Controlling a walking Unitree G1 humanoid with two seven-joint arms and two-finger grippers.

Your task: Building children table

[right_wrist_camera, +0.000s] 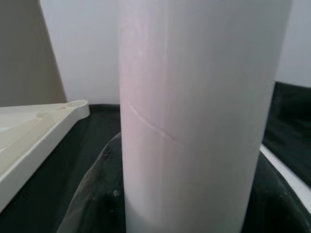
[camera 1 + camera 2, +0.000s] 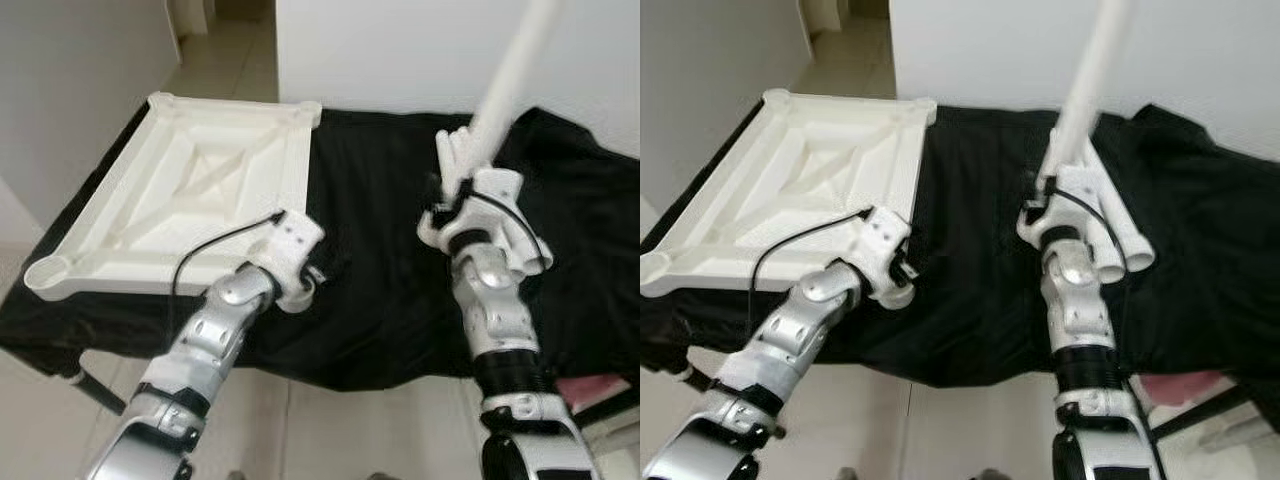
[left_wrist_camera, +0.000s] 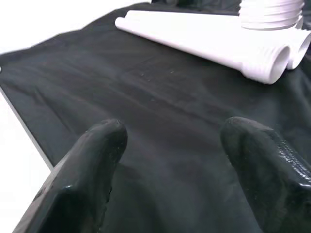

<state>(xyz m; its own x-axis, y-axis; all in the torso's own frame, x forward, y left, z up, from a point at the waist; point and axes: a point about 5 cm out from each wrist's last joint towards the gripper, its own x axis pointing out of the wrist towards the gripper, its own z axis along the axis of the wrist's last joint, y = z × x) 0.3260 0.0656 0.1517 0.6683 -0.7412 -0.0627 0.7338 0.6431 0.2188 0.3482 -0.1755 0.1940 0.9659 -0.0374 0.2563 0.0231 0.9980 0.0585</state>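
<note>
A: Black cloth (image 2: 380, 300) covers the work surface, white wall (image 2: 400, 50) behind it, tiled floor showing at the near edge.

B: Where's the tabletop?

A: White tabletop (image 2: 190, 190) lies underside up on the cloth, ribs and corner sockets showing. It sits just beyond and outboard of the left gripper (image 3: 170, 160).

B: Left gripper state?

A: Fingers spread apart, nothing between them. Wrist view looks past both black fingertips (image 3: 97, 145) at bare cloth. It hovers low over the cloth, just beside the tabletop's near right corner. Black cable (image 2: 215, 245) runs from its wrist across the tabletop edge.

B: And the right?

A: Right gripper (image 1: 180, 194) is clamped on a white table leg (image 2: 510, 75). Leg rises from the gripper, upright and tilted a bit to the robot's right, top end out of frame. In the wrist view the leg sits square between the dark fingers, with a tabletop corner off to one side.

B: Other legs?

A: Spare legs (image 2: 1110, 235) lie side by side on the cloth, right under and just beyond the right gripper, open threaded ends facing the robot. Exact count is hard to call, since the wrist covers part of them. Left wrist view shows two of them well apart from the left gripper, ahead of its fingers.

B: Grippers relative to each other?

A: Well apart, bare cloth between them.
</note>
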